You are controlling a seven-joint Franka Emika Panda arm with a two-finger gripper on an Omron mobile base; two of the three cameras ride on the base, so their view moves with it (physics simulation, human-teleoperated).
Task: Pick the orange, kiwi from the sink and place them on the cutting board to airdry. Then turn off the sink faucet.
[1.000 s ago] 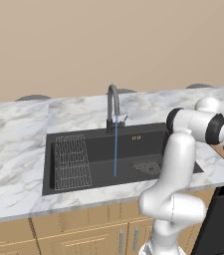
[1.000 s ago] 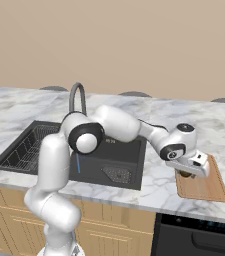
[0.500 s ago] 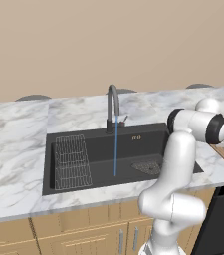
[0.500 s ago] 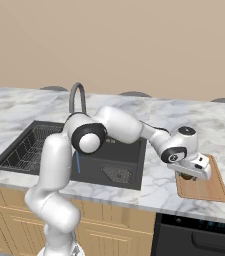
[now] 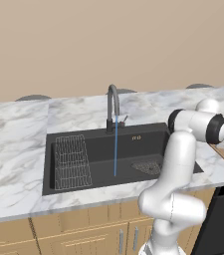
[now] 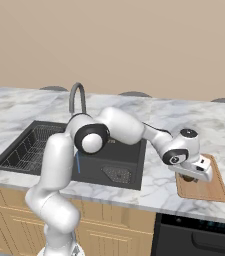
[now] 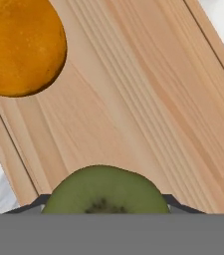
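We judge the kiwi placement to be in hand: the gripper [image 6: 198, 175] hangs low over the cutting board [image 6: 215, 187], its fingers [image 7: 180, 203] closed around the kiwi [image 7: 105, 191]; the orange [image 7: 19, 44] already rests on the board, near but apart from the kiwi; whether the kiwi touches the wood we cannot tell. Next move calls for lowering, releasing, then reaching back to the sink faucet [image 5: 112, 102], whose blue stream [image 5: 115, 147] runs into the sink [image 5: 148, 144]. Surface: white-grey marble counter [image 6: 161, 184]; plain beige wall [image 5: 108, 40]; wooden cabinets [image 5: 73, 234] below.
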